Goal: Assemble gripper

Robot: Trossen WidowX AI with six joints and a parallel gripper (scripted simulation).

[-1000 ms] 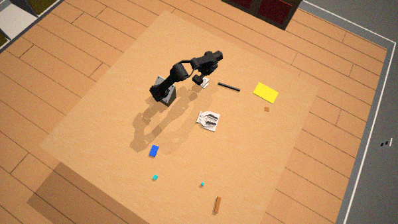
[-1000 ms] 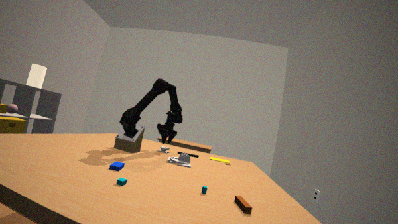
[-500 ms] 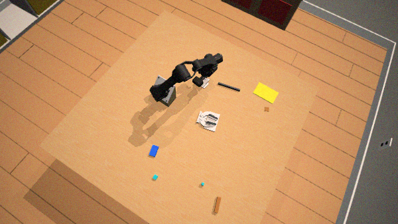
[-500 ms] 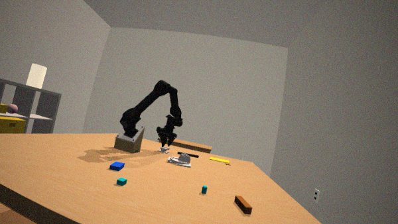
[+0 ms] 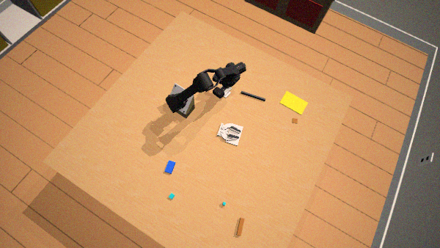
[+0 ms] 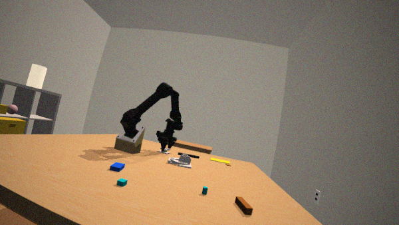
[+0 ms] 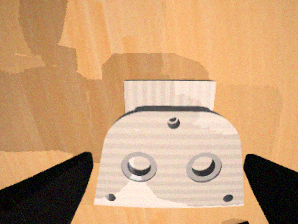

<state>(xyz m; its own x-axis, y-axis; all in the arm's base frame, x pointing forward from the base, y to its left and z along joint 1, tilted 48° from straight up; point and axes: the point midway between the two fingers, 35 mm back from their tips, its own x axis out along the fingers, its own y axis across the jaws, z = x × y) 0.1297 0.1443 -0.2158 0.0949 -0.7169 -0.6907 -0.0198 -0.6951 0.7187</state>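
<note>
The white housing plate [image 5: 227, 92] [image 6: 161, 152] [image 7: 172, 187] lies on the table below my hand. The wrist view shows its two round ringed holes, three small holes and a raised block at its far edge. My gripper [image 6: 165, 149] [image 7: 169, 161] is open and empty, with one finger on each side of the plate. In the top view the arm hides the fingertips. The white gripper base [image 5: 237, 142] [image 6: 187, 166] lies apart, farther out on the table. Two jaws with dark grey pads [image 5: 235, 130] [image 6: 185, 160] lie on it side by side. Whether their teeth mesh is too small to tell.
A black bar [image 5: 253, 96] [image 6: 188, 155] lies near the plate. Beyond are a yellow sheet [image 5: 294, 103] [image 6: 220, 160] and a small brown block [image 5: 295, 120]. A blue block [image 5: 170, 167] [image 6: 117, 166], two teal blocks and a brown bar [image 5: 240, 227] [image 6: 243, 206] lie farther away.
</note>
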